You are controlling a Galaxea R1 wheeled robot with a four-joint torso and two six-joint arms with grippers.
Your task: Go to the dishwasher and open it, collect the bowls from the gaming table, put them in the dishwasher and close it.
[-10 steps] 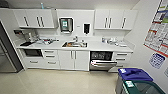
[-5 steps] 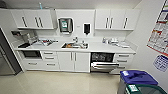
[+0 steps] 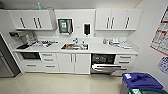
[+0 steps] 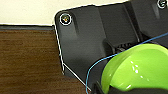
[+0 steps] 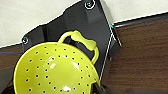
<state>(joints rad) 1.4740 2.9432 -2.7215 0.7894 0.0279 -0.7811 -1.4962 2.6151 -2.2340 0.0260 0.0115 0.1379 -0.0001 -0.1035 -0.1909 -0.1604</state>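
Close against each wrist sits 1 yellow-green bowl (image 4: 136,70), another perforated (image 5: 53,68); whether jaws clamp them, cannot tell.

White kitchenette wall seen from above. A long white counter (image 3: 100,48) runs the width of the wall, with a steel sink (image 3: 74,46) set in near its middle and a tap (image 3: 75,40) behind it. Small items clutter the counter's left end, and more sit toward its right end. White upper cabinets (image 3: 31,19) with dark vertical handles hang above, flanking a paper towel dispenser (image 3: 65,26) and a dark soap dispenser (image 3: 86,29). Below the counter's left end sits a built-in microwave (image 3: 30,55), then white drawers (image 3: 48,60) and cabinet doors (image 3: 73,63). A blue-lidded bin (image 3: 140,81) stands on the pale floor (image 3: 57,85) at lower right. Posters (image 3: 160,37) hang on the right wall
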